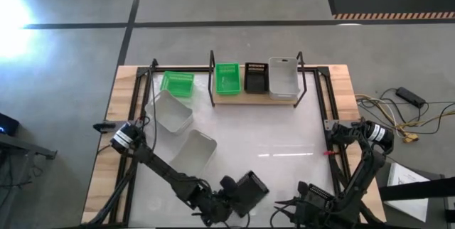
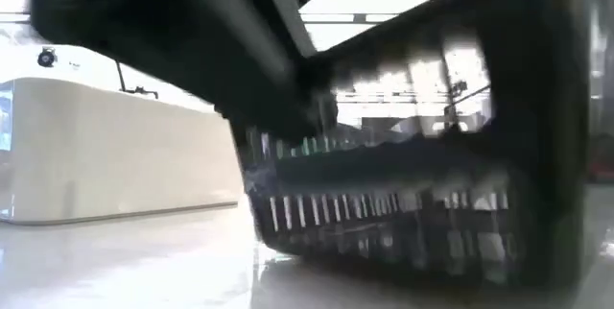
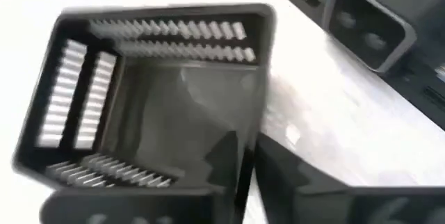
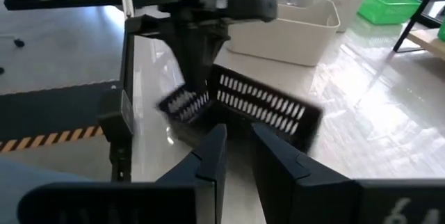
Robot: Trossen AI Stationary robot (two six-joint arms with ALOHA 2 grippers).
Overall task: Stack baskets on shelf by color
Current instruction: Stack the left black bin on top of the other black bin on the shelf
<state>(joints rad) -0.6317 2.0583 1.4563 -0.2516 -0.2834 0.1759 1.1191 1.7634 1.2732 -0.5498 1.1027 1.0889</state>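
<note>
The left gripper [image 1: 229, 199] is at the near edge of the table [image 1: 284, 144], and its jaws are clenched on the wall of a black basket [image 1: 250, 189], which it holds tilted just above the surface. The right gripper [image 4: 236, 156] waits near it, with a narrow gap between its fingers and nothing in them. On the shelf [image 1: 249, 98] stand a green basket [image 1: 227, 77], a black one [image 1: 256, 77] and a white one [image 1: 282, 77]. Another green basket [image 1: 178, 83] and two white baskets [image 1: 173, 111] [image 1: 193, 151] lie on the table's left part.
</note>
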